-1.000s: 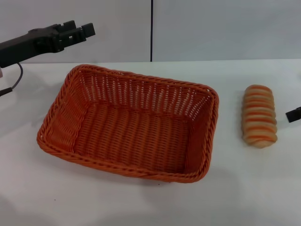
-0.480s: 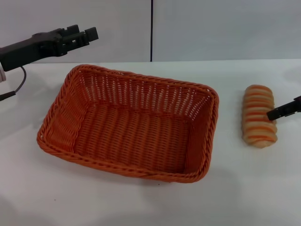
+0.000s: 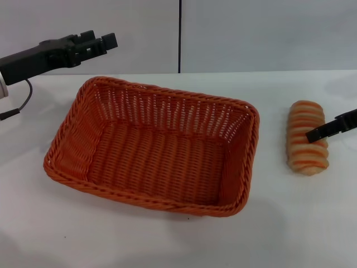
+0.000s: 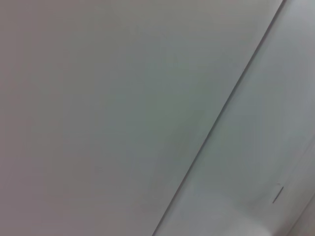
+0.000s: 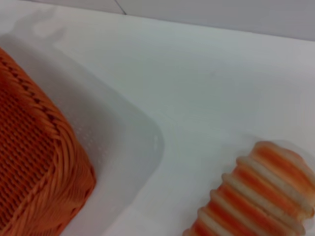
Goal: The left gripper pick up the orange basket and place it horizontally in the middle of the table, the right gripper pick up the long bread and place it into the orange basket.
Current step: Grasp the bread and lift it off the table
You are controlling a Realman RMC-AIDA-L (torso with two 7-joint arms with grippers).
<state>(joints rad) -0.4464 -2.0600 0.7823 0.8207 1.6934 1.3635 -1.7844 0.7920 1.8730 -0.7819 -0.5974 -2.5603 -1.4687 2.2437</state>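
The orange basket [image 3: 156, 145] lies on the white table [image 3: 184, 240], its long side running left to right with a slight skew, and nothing is in it. In the right wrist view one corner of the orange basket [image 5: 29, 162] shows. The long bread [image 3: 304, 159] rests on the table to the basket's right, apart from it, and the long bread [image 5: 261, 196] also shows in the right wrist view. My left gripper [image 3: 106, 41] hangs open and empty above the basket's far left corner. The tip of my right gripper [image 3: 315, 134] reaches in from the right edge over the middle of the bread.
A light grey wall [image 3: 251, 33] with a dark vertical seam [image 3: 179, 33] stands behind the table. A black cable [image 3: 19, 103] hangs from my left arm at the far left. The left wrist view holds only wall [image 4: 123, 98].
My right gripper has come in from the right edge and now reaches over the bread. The left arm sank slightly and has held still since. Basket and bread have not moved.
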